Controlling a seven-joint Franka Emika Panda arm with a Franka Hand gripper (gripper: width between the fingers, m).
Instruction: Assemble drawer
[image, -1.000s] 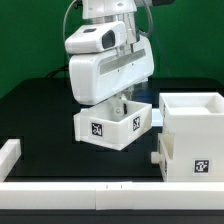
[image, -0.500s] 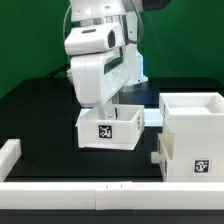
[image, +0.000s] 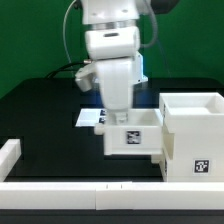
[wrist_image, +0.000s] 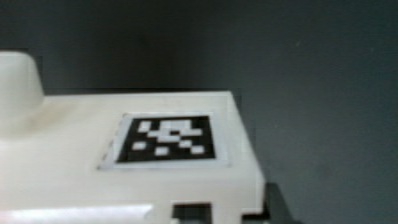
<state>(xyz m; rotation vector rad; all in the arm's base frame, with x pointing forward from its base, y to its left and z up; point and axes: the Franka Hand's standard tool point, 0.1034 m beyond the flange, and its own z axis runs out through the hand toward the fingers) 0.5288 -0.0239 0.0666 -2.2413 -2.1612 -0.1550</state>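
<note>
Presently: Tray Carried to Housing, Insertion Pending

Item 1. Gripper (image: 122, 118): reaches down into a small tray; the fingertips are hidden behind its wall, but they are nearly closed on something thin. Judged to be holding the tray by its wall.

Item 2. Small tray (image: 132, 141): white, open-top, tag on the face toward the camera. Sits just beside the housing, on the exterior view's left of it, apparently touching. Nothing can be seen inside it besides the gripper.

Item 3. Housing (image: 193, 140): large white box, open on top, tag low on its front. Its inside shows nothing.

Item 4. Marker board (image: 90, 118): flat on the table behind the tray, partly hidden.

Item 5. Wrist view: a tagged white panel (wrist_image: 169, 138) fills the lower left of the frame; which part it belongs to cannot be told.

Handling note. Judged step: sliding the tray into the housing. Keep it level and square to the opening, advance slowly, and stop if an edge catches.
</note>
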